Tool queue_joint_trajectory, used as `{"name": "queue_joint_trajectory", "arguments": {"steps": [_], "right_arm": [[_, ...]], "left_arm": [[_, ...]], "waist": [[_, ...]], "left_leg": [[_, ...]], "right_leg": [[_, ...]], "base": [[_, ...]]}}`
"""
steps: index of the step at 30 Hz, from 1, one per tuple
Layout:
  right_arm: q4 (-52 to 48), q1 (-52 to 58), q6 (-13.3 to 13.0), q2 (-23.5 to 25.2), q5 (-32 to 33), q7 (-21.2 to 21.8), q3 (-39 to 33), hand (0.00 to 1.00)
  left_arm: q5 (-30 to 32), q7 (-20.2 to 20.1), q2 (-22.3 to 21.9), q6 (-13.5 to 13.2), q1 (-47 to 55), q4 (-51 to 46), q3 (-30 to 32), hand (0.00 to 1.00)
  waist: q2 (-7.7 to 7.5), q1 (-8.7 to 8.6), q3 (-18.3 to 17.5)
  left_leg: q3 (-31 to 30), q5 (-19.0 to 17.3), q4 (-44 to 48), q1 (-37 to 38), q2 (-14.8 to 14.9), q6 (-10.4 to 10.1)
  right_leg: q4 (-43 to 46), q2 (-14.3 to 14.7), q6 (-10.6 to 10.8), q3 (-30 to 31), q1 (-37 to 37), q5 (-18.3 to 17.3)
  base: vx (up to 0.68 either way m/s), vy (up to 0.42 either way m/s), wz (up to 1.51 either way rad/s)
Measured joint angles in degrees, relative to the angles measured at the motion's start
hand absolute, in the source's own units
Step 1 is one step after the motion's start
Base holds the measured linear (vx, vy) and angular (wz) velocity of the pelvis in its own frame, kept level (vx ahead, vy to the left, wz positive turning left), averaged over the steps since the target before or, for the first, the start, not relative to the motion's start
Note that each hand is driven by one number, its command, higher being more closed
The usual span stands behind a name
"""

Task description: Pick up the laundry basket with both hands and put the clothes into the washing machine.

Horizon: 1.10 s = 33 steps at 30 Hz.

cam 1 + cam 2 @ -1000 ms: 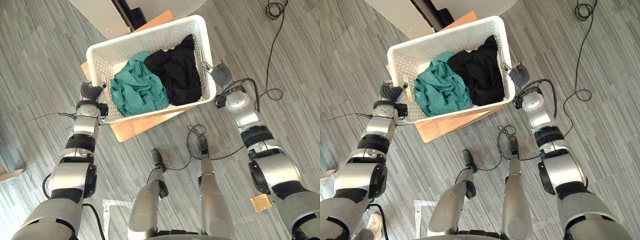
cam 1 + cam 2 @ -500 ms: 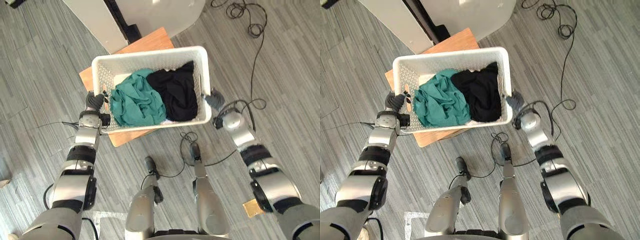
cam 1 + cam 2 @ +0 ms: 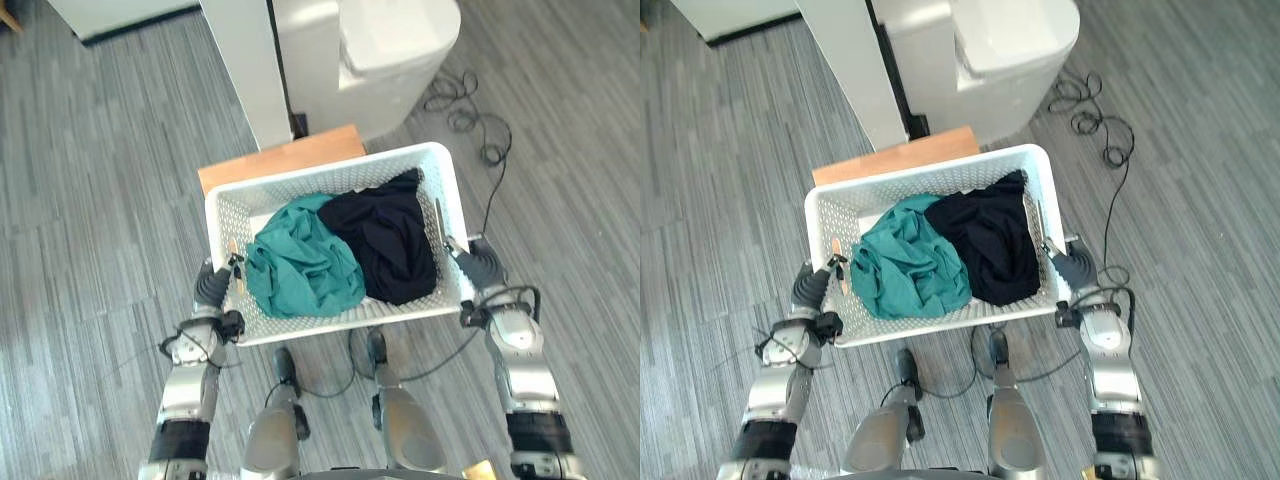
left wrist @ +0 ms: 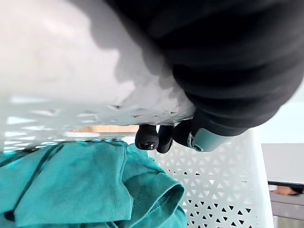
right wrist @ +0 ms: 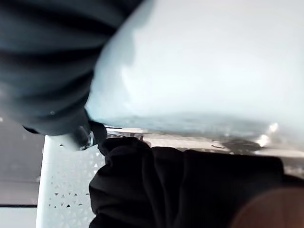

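Pick-up appears complete: the white perforated plastic laundry basket [image 3: 340, 318] hangs between the left hand [image 3: 212, 288] and right hand [image 3: 480, 268], each hooked over an end rim, just before the wooden table [image 3: 280, 160]; the teal garment [image 3: 300, 265] and black garment [image 3: 390, 235] await loading into the white washing machine [image 3: 380, 60].

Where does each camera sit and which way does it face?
Left and right eye views: on the head, facing steeply down at the laundry basket, a wooden stand beyond it; the left hand and right hand grip its ends.
Left wrist view: on that wrist, facing past its curled fingers into the basket at the teal garment.
Right wrist view: on that wrist, facing past its dark cover along the basket's rim at the black garment.
Shared: both wrist views catch the basket's perforated wall.
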Motion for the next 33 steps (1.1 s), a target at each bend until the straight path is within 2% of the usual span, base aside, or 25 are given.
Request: {"name": "queue_joint_trajectory", "arguments": {"steps": [3,5,6,8,11,13,14,15,16,17,19,23,24,25,26,27,28,29,30,31,32,33], "right_arm": [[-0.3,4.8,-1.0,3.0,0.4,1.6,-2.8,1.00],[-0.3,7.0,-1.2,5.2,0.4,1.6,-3.7,1.00],[-0.3,8.1,-1.2,6.4,0.4,1.6,-4.4,1.00],[-0.3,10.4,-1.0,7.5,1.5,1.6,-5.0,1.00],[-0.4,12.2,-0.9,8.3,3.7,1.6,-5.0,1.00],[-1.0,14.0,-0.9,8.1,4.4,1.6,-5.3,1.00],[-2.0,15.4,-0.9,8.2,4.8,1.6,-5.3,1.00],[-3.0,16.4,-1.0,8.3,4.9,1.6,-5.3,1.00],[-3.1,16.5,-1.0,8.3,4.9,1.6,-5.3,1.00],[-3.5,16.7,-1.1,8.3,4.9,1.5,-5.9,1.00],[-3.5,16.7,-1.1,8.4,4.9,1.2,-7.2,1.00],[-3.5,17.9,-2.0,8.5,5.7,-0.8,-9.3,1.00],[-3.5,17.9,-2.0,8.5,5.8,-1.0,-9.3,1.00],[-3.5,17.9,-2.0,8.5,5.9,-1.2,-9.5,1.00],[-3.6,18.0,-2.0,8.4,5.9,-1.3,-9.5,1.00],[-3.6,18.2,-2.0,8.3,5.9,-1.3,-9.5,1.00],[-3.6,18.5,-2.0,7.6,5.8,-1.3,-9.0,1.00],[-3.9,18.5,-1.9,7.2,5.8,-1.4,-8.2,1.00],[-4.7,18.9,-1.8,6.1,5.7,-1.4,-6.9,1.00],[-5.4,19.0,-1.8,4.3,5.7,-1.5,-6.0,1.00],[-5.4,17.9,-1.5,1.6,5.6,-1.7,-5.2,1.00],[-5.1,16.9,-1.0,-1.2,5.3,-1.7,-4.5,1.00]], "left_arm": [[1.7,-2.1,-1.8,0.0,2.8,-0.6,-0.6,1.00],[2.9,-3.1,-1.7,0.1,3.6,-1.0,-1.0,1.00],[4.0,-3.5,-1.7,0.2,3.9,-1.0,-1.6,1.00],[5.2,-3.5,-1.4,0.2,4.2,-1.0,-2.7,1.00],[5.6,-3.5,-0.5,0.2,4.2,-0.9,-3.7,1.00],[5.6,-3.5,-0.2,0.2,4.1,0.1,-5.0,1.00],[5.6,-3.5,-0.2,0.2,3.7,0.8,-5.2,1.00],[5.6,-3.5,-0.1,0.2,3.2,1.7,-5.4,1.00],[5.6,-3.5,-0.1,0.2,3.1,1.9,-5.4,1.00],[5.6,-3.5,-0.3,0.2,1.8,3.2,-5.8,1.00],[5.6,-3.5,-0.4,0.1,0.3,4.0,-7.2,1.00],[6.0,-3.1,-0.8,0.1,-4.1,8.4,-10.3,1.00],[6.2,-2.8,-0.8,0.1,-4.7,8.8,-10.5,1.00],[6.3,-2.3,-0.7,0.1,-5.5,9.7,-11.0,1.00],[6.3,-2.0,-0.6,0.1,-5.7,10.0,-11.4,1.00],[6.2,-1.7,-0.6,0.0,-5.2,10.0,-11.6,1.00],[5.8,-1.1,-0.7,-0.5,-3.9,9.8,-11.8,1.00],[5.5,-1.0,-0.6,-0.7,-2.8,9.2,-11.8,1.00],[5.0,-0.9,-0.6,-0.8,-0.4,7.3,-11.5,1.00],[4.1,-0.6,-0.8,-1.4,1.8,5.6,-11.5,1.00],[2.4,-0.2,-1.3,-2.6,3.9,4.7,-11.4,1.00],[1.0,0.1,-2.0,-2.6,5.2,4.9,-11.2,1.00]], "waist": [[0.01,-0.32,-2.1],[-0.16,-0.88,-2.2],[-0.17,-1.78,-2.4],[-0.77,-2.32,-3.4],[-2.23,-3.32,-4.1],[-2.28,-3.67,-4.1],[-2.21,-4.22,-4.2],[-2.17,-4.86,-4.3],[-2.20,-4.94,-4.3],[-2.20,-6.37,-4.4],[-1.93,-6.52,-4.5],[1.36,-7.00,-6.0],[1.79,-7.30,-6.0],[2.35,-8.24,-6.0],[2.32,-8.24,-6.0],[2.02,-8.12,-6.1],[1.95,-7.86,-6.0],[2.00,-7.62,-6.0],[2.06,-6.72,-6.0],[2.58,-5.33,-5.6],[4.07,-3.29,-5.3],[5.49,-2.62,-5.0]], "left_leg": [[3.5,-1.6,0.0,2.7,0.0,-0.3],[6.3,-2.4,0.0,4.2,0.0,-0.5],[8.0,-3.0,0.1,4.8,0.0,-0.5],[11.3,-4.0,0.9,4.6,-0.1,-0.8],[19.0,-8.1,6.0,3.8,0.7,-1.4],[23.2,-11.7,11.3,4.5,2.5,-2.1],[25.9,-14.0,14.7,5.3,4.6,-2.6],[27.9,-15.8,17.5,6.0,6.6,-3.0],[28.3,-16.1,18.1,6.2,7.0,-3.1],[30.0,-17.5,20.1,6.8,8.2,-3.4],[30.3,-19.0,21.6,8.0,9.2,-4.2],[29.2,-19.7,21.6,8.2,11.8,-4.6],[28.6,-19.7,21.6,8.2,12.3,-4.6],[27.8,-19.6,21.8,8.4,13.0,-4.8],[27.2,-19.4,23.5,9.4,13.9,-4.9],[26.7,-19.4,26.3,10.2,14.6,-4.9],[24.7,-19.8,32.7,11.0,15.9,0.2],[22.9,-19.7,37.0,10.5,16.7,6.4],[17.0,-19.2,44.3,7.8,16.9,11.7],[8.7,-20.7,50.3,4.5,14.7,9.8],[0.3,-22.9,54.0,0.4,8.5,7.0],[-3.7,-24.7,53.5,-3.7,3.5,7.8]], "right_leg": [[0.0,0.6,0.6,3.7,0.5,-0.5],[0.0,1.1,0.7,6.3,0.5,-0.4],[-0.1,1.3,1.0,7.9,0.4,-0.2],[-0.2,1.9,1.8,11.4,-1.5,0.3],[-0.4,3.4,2.8,19.0,-4.3,2.2],[-0.5,4.8,2.5,22.1,-4.1,2.5],[-0.3,6.6,1.4,21.2,-4.0,3.4],[-0.2,8.3,0.2,17.6,-4.0,4.2],[-0.3,8.6,0.2,16.5,-4.0,4.3],[0.1,9.5,-1.1,14.2,-4.4,2.7],[3.3,8.9,-3.6,6.7,-6.7,2.3],[3.9,11.4,-5.1,6.7,-7.2,1.9],[5.3,12.0,-5.5,6.2,-7.7,1.1],[10.1,13.0,-5.9,4.9,-9.2,-2.0],[18.0,13.8,-6.6,3.9,-11.2,-6.7],[23.2,14.0,-7.2,3.4,-11.8,-9.9],[29.1,14.4,-8.1,3.1,-11.3,-13.8],[31.0,15.1,-8.9,3.2,-10.6,-15.0],[31.8,15.7,-9.4,4.7,-9.2,-16.7],[31.9,16.8,-9.9,7.4,-7.8,-18.2],[31.0,18.0,-12.4,11.3,-5.7,-18.4],[27.6,17.8,-14.2,13.5,-3.0,-17.5]], "base": [[0.05,0.015,-0.58],[0.03,0.019,-0.74],[0.02,0.013,-0.57],[0.04,0.005,-0.95],[0.06,-0.024,-1.30],[0.08,-0.054,-1.35],[0.09,-0.060,-1.24],[0.12,-0.073,-1.09],[0.11,-0.056,-0.95],[0.06,-0.041,-0.75],[-0.01,-0.019,-0.89],[0.06,-0.019,-0.27],[0.10,-0.077,0.10],[0.10,-0.101,0.21],[0.10,-0.128,0.20],[0.13,-0.178,0.00],[0.13,-0.187,-0.17],[0.16,-0.255,-0.44],[0.12,-0.175,-0.78],[0.10,-0.079,-1.37],[0.08,0.064,-1.58],[0.10,0.141,-1.39]]}}
